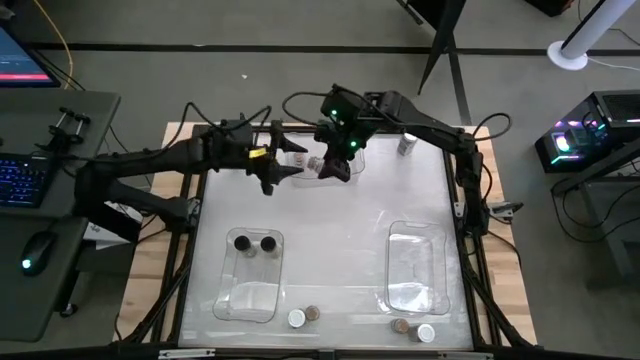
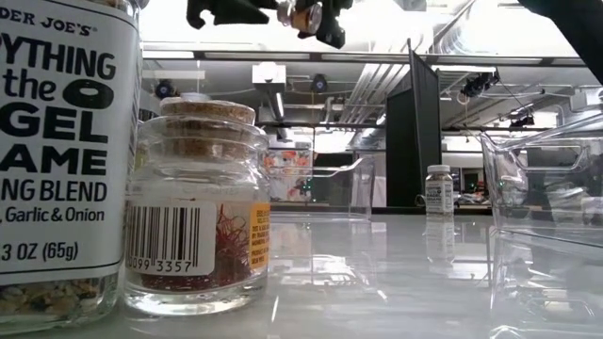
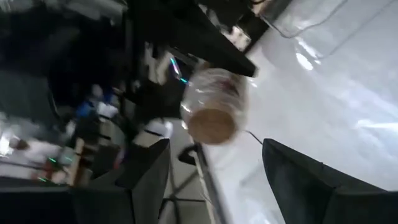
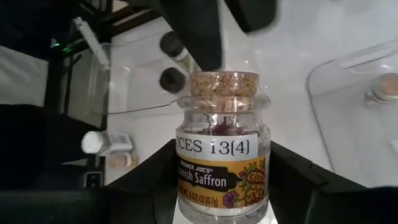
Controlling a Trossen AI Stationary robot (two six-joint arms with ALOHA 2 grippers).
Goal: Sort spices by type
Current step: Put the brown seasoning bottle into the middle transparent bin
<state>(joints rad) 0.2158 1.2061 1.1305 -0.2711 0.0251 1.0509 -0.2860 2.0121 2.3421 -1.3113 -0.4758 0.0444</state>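
A small glass saffron jar (image 4: 222, 149) with a cork lid (image 4: 222, 84) hangs high over the table's far middle, with my right gripper (image 4: 222, 199) shut on it. It also shows in the high view as the jar (image 1: 316, 165), and from the left wrist as the jar (image 3: 214, 109), cork end on. My left gripper (image 3: 214, 174) is open just left of it, its fingers level with the cork end and apart from it. Two black-lidded jars (image 1: 255, 242) stand in the left bin (image 1: 250, 295). My right gripper pinches the jar's glass body (image 4: 186, 186) between its two fingers, at the end away from the cork. It reaches in from the table's right, slanting down. The jar is lifted clear of the table, its cork end turned toward my left gripper.
A second clear bin (image 1: 415, 270) lies at the right, another at the far middle (image 2: 330, 188). White- and tan-lidded jars stand at the near edge (image 1: 305, 316) (image 1: 412, 329), and one white-lidded jar at the far right (image 1: 405, 145). Two jars (image 2: 193, 212) stand close before the low camera.
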